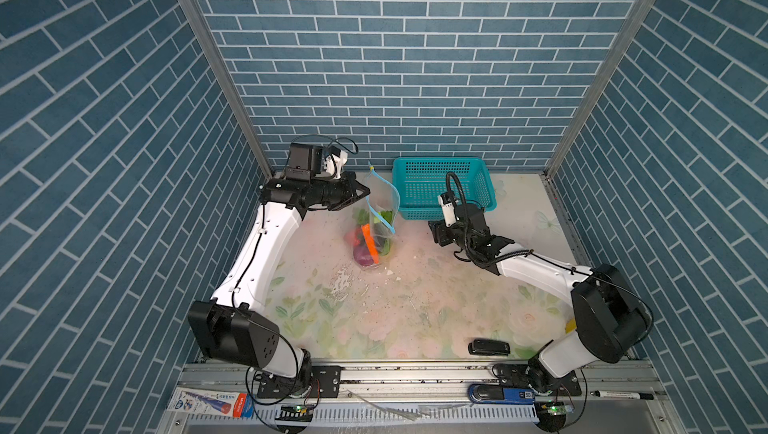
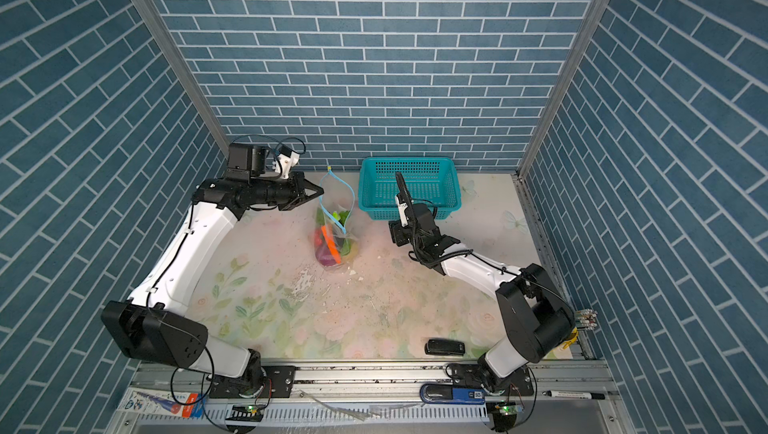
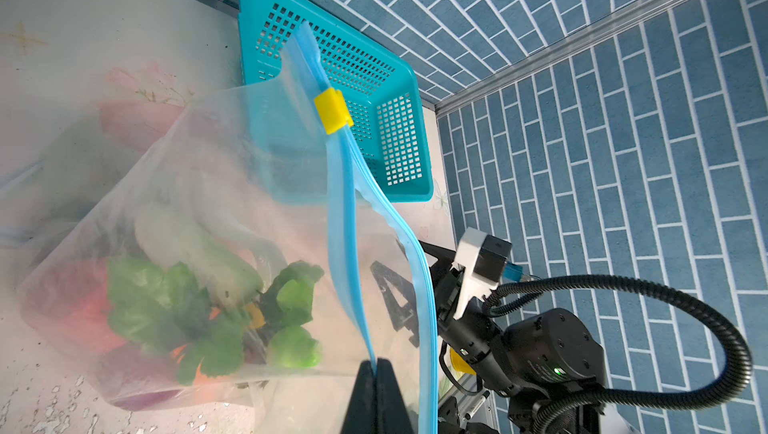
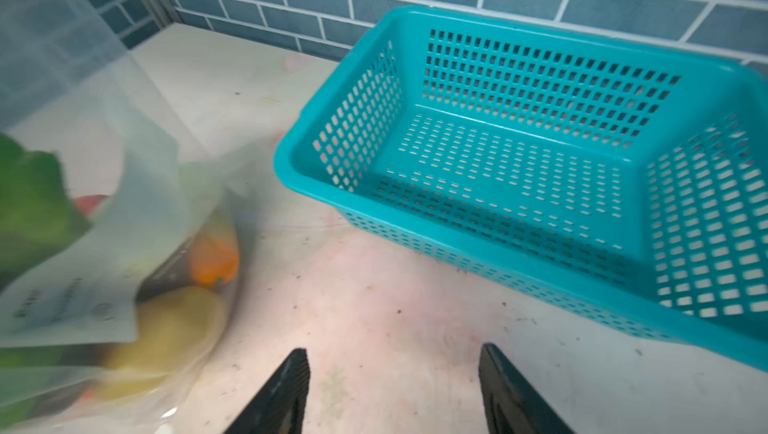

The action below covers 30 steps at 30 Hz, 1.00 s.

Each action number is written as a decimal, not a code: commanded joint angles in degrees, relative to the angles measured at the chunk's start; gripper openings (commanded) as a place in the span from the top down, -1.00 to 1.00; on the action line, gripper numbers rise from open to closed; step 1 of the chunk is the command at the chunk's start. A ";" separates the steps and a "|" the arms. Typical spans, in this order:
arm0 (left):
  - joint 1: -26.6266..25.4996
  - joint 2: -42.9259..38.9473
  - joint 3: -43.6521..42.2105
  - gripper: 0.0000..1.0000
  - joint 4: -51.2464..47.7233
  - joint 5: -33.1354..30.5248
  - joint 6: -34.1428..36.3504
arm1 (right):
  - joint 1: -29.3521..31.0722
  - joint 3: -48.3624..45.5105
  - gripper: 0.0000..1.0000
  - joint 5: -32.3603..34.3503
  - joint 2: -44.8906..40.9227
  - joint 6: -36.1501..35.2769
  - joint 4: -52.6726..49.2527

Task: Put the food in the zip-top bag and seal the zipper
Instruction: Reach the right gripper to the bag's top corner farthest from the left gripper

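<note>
While tight on zipper (image 3: 340, 211), left end effector (image 3: 375, 367).

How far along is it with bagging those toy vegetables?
Done: the food sits inside the zip-top bag, and the teal basket is empty. In hand: the left end effector pinches one lip of the zipper, holding the bag upright; the right end effector is open, holding nothing. Left: the zipper's two strips gape apart, with the yellow slider at one end, so sealing remains.
</note>
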 commanded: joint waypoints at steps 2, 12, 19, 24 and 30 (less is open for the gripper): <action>-0.26 -0.03 0.31 1.00 1.62 0.24 -0.06 | 1.91 -2.36 -0.24 -8.20 -3.42 6.66 -0.90; -0.35 -0.40 -0.53 1.00 2.34 0.72 -0.36 | 10.01 -8.23 -0.25 -14.17 -10.95 -1.89 13.03; -0.31 -0.13 -0.45 1.00 2.63 1.03 -0.42 | 13.63 -5.61 -0.24 -14.00 -10.74 -3.43 16.92; -0.35 -0.34 -0.27 1.00 2.58 1.03 -0.29 | 15.68 -2.91 -0.25 -13.47 -9.13 -4.63 17.58; -0.39 -0.48 -0.26 1.00 2.36 1.03 -0.23 | 17.11 -0.52 -0.21 -10.88 -8.25 -5.72 17.75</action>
